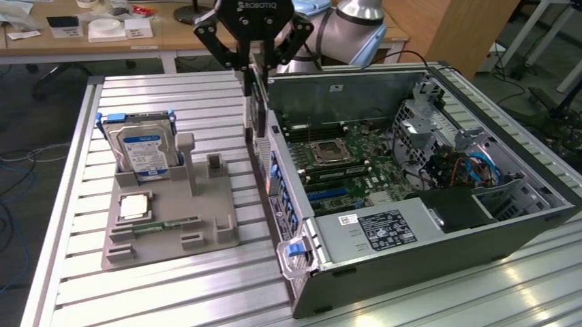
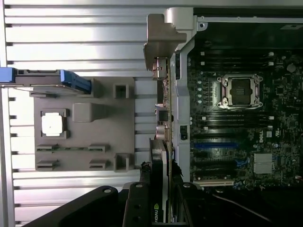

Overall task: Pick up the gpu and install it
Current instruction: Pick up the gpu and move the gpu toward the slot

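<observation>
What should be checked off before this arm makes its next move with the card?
1. gpu gripped by the jaws: ok, it hangs upright between them.
2. gpu lifted off the table: ok.
3. Case open, motherboard exposed: ok.
4. gpu over the blue slot: not ok, it hangs at the case's wall, beside the board.
5. Blue slot free: ok, nothing sits in it.
6. Grip firm enough: cannot tell.
</observation>
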